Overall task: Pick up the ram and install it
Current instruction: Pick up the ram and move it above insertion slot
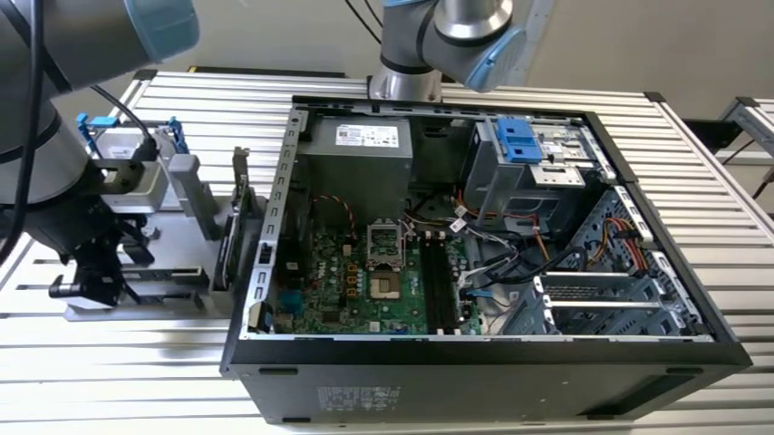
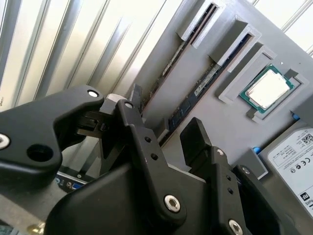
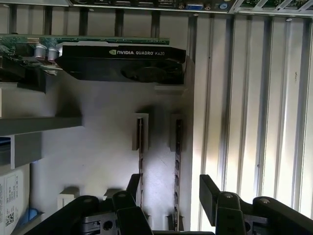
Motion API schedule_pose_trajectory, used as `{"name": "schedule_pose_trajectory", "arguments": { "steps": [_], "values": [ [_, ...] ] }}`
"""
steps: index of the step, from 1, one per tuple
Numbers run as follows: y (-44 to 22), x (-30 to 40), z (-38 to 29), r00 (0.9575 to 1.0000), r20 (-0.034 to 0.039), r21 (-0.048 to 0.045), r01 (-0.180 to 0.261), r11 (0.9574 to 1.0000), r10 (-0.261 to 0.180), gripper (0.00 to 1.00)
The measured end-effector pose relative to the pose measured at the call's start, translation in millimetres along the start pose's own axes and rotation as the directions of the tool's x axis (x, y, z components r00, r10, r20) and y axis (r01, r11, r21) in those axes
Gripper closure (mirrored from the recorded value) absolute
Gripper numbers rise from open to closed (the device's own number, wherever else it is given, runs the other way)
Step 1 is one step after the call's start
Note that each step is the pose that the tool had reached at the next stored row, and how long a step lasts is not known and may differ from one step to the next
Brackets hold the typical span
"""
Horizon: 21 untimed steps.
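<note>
Your arm reaches down at the exterior view's left, wrist over the grey holder (image 1: 188, 190) on the slatted surface (image 1: 701, 181) beside the open computer case (image 1: 484, 372). The gripper (image 3: 171, 191) is spread wide, straddling the ram (image 3: 178, 142), which sits in a holder slot (a second stick (image 3: 140, 142) lies just beside). The graphics card (image 3: 117, 61) carries white lettering, and the hard drive (image 2: 293, 156) has a printed label.

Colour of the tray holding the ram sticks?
The tray is plain grey; clearest in the second wrist view.
</note>
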<state>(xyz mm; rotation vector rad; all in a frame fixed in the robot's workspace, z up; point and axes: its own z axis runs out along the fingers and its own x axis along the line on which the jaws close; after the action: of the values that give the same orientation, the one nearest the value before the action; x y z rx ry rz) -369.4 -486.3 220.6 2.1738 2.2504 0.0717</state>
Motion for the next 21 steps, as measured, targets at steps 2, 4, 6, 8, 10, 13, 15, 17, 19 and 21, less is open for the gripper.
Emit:
{"name": "schedule_pose_trajectory", "arguments": {
  "steps": [2, 4, 6, 8, 10, 13, 15, 17, 19, 21],
  "values": [
    [-0.2, -0.3, 1.9, 1.0000, 0.0010, 0.0001, -0.001, 1.0000, 0.001, 0.00],
    [-0.5, -0.5, 3.8, 1.0000, 0.0019, 0.0001, -0.001, 1.0000, 0.001, 0.00],
    [-1.0, -0.6, 5.8, 1.0000, 0.0026, 0.0000, -0.001, 1.0000, 0.001, 0.00],
    [-1.4, -0.8, 7.4, 1.0000, 0.0029, 0.0002, -0.001, 1.0000, 0.001, 0.00],
    [-1.9, -1.1, 9.0, 1.0000, 0.0028, 0.0001, -0.001, 1.0000, 0.001, 0.00],
    [-2.5, -1.4, 11.2, 1.0000, 0.0028, 0.0000, -0.001, 1.0000, 0.001, 0.00],
    [-2.9, -1.6, 12.6, 1.0000, 0.0028, 0.0000, -0.001, 1.0000, 0.001, 0.00],
    [-3.2, -1.8, 14.1, 1.0000, 0.0028, 0.0001, -0.001, 1.0000, 0.001, 0.00],
    [-3.5, -2.2, 15.6, 1.0000, 0.0028, 0.0001, -0.002, 1.0000, 0.002, 0.00],
    [-3.7, -3.1, 17.0, 1.0000, 0.0030, 0.0005, -0.002, 1.0000, 0.002, 0.00]
  ]
}}
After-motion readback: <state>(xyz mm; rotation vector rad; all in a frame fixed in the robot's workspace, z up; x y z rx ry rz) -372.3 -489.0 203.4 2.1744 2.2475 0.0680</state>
